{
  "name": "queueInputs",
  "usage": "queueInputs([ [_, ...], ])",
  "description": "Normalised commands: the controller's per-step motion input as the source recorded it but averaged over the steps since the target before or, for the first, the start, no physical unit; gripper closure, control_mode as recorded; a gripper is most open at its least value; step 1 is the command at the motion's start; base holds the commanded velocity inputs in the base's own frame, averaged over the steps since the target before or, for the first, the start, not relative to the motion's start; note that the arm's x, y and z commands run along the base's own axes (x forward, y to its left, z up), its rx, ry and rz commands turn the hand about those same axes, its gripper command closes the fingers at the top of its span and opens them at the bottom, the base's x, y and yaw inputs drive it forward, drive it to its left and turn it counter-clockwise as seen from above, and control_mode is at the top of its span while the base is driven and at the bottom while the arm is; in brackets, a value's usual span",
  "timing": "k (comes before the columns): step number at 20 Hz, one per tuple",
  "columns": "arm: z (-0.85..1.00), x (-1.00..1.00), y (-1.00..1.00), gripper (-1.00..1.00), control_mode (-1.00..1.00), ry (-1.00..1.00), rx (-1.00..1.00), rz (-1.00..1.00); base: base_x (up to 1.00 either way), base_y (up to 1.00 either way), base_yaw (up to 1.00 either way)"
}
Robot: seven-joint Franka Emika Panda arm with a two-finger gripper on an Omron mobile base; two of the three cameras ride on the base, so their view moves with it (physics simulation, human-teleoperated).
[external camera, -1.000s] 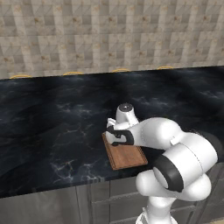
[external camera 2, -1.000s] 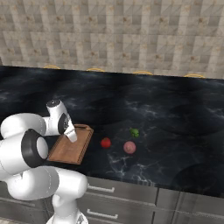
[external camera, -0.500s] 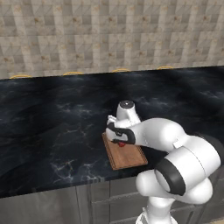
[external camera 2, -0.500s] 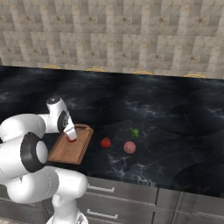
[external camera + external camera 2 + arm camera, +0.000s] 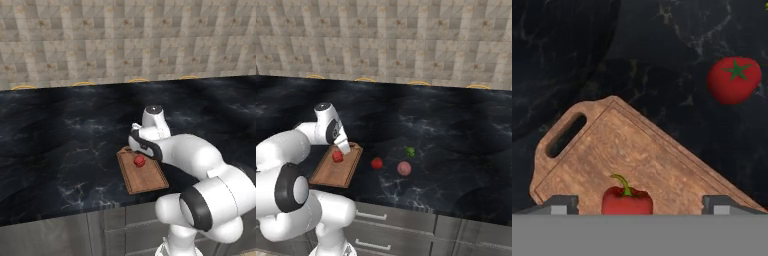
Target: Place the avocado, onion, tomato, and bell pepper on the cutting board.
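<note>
The gripper (image 5: 640, 200) hangs low over the cutting board (image 5: 637, 155) with its jaws spread wide and nothing between them in a grip; the bell pepper (image 5: 627, 200) sits on the wood between the two fingertips (image 5: 559, 204), stem up, clear of both, which reads as a piece just set down where the task wants it. In the right base view the pepper (image 5: 337, 156) lies on the board (image 5: 331, 172) near its middle, toward the far edge. Out on the dark counter (image 5: 446, 150), well apart from the board, wait the tomato (image 5: 376, 163), nearest, then the onion (image 5: 403, 168) and the avocado (image 5: 409, 150) just beyond it. One of four is on the board, so the tomato looks the natural next pick
</note>
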Motion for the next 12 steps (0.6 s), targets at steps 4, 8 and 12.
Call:
queueInputs([
  [4,0.00,0.00,-0.99,-1.00,-1.00,0.04,-0.06,-0.03,0.00,0.00,0.00],
  [8,0.00,0.00,-1.00,-1.00,-1.00,0.06,-0.03,-0.02,0.00,0.00,0.00],
  [12,-0.06,0.00,-1.00,-1.00,-1.00,0.08,0.00,0.00,0.00,0.00,0.00],
])
